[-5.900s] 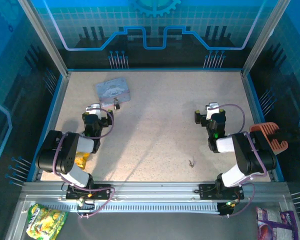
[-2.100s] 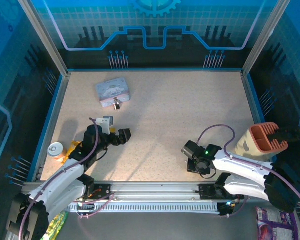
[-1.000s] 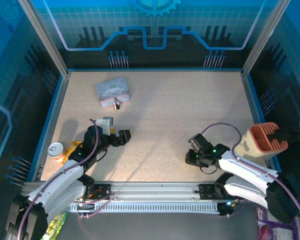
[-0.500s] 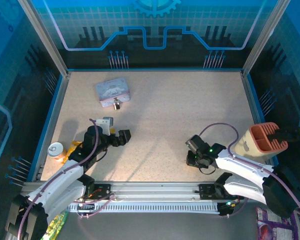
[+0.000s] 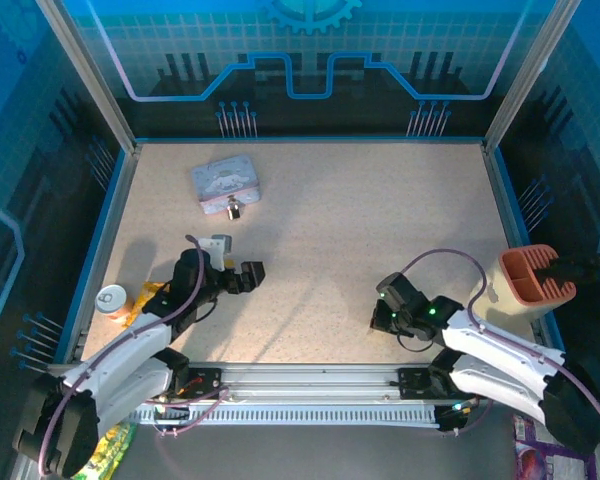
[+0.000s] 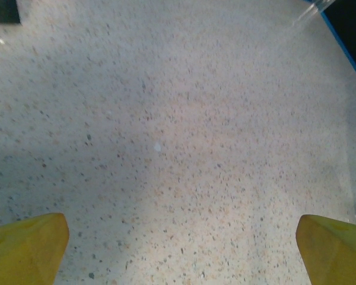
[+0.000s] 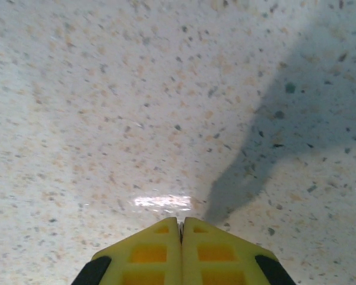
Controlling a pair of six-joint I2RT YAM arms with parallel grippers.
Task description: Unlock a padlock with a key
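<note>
The tiny dark padlock (image 5: 234,209) with its silvery shackle lies at the back left, touching the near edge of the pale blue-grey tin (image 5: 225,183). My right gripper (image 5: 380,318) hangs low over the front right of the table, and the table spot where the key lay is covered by it. In the right wrist view the yellow fingers (image 7: 148,252) are pressed together, with a thin grey sliver of the key (image 7: 181,228) pinched at their tips. My left gripper (image 5: 250,275) is open over bare table well short of the padlock, its yellow fingertips (image 6: 26,243) spread wide apart.
A small can (image 5: 111,298) and a yellow packet (image 5: 146,297) sit at the left edge beside the left arm. An orange slotted holder (image 5: 536,274) stands at the right wall. Blue rails (image 5: 115,230) border the speckled table.
The right arm came down from its rest pose onto the key's spot and shut; in the last second its gripper lifted slightly. The left gripper edged a little right.
</note>
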